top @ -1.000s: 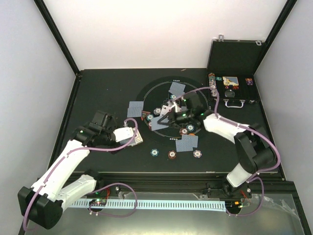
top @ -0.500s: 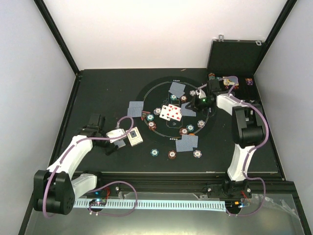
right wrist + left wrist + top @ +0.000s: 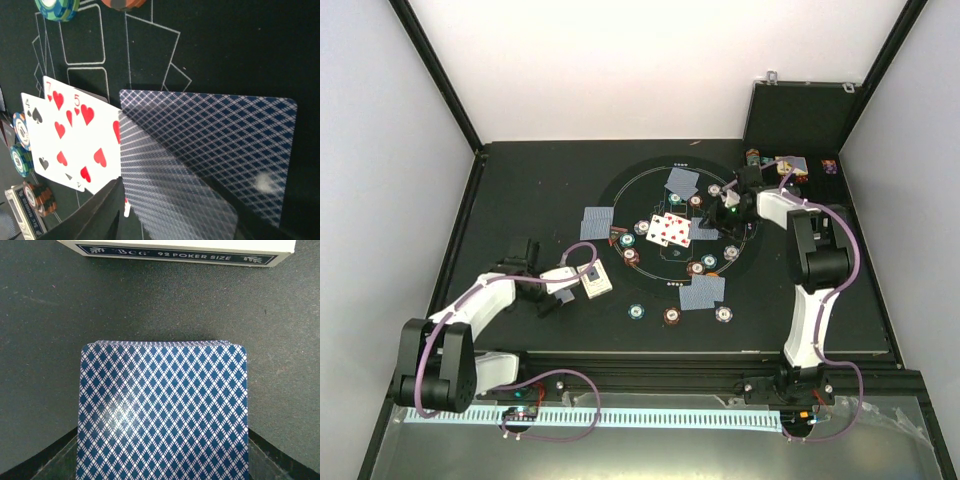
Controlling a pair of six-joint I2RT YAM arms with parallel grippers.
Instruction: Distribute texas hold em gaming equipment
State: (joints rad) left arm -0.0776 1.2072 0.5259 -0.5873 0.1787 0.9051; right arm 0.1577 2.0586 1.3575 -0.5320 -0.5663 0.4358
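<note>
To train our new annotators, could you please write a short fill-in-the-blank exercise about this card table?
The face-up cards are the four of spades, seven of hearts and ____ of hearts. The card beside them lies face ____. The box beyond the deck in the left pincer reads 92 ____ SIZE. Missing: five; down; POKER.

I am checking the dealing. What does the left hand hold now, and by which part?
The left hand is shut on the deck of cards, which is face down. It grips the end nearest its wrist camera.
</note>
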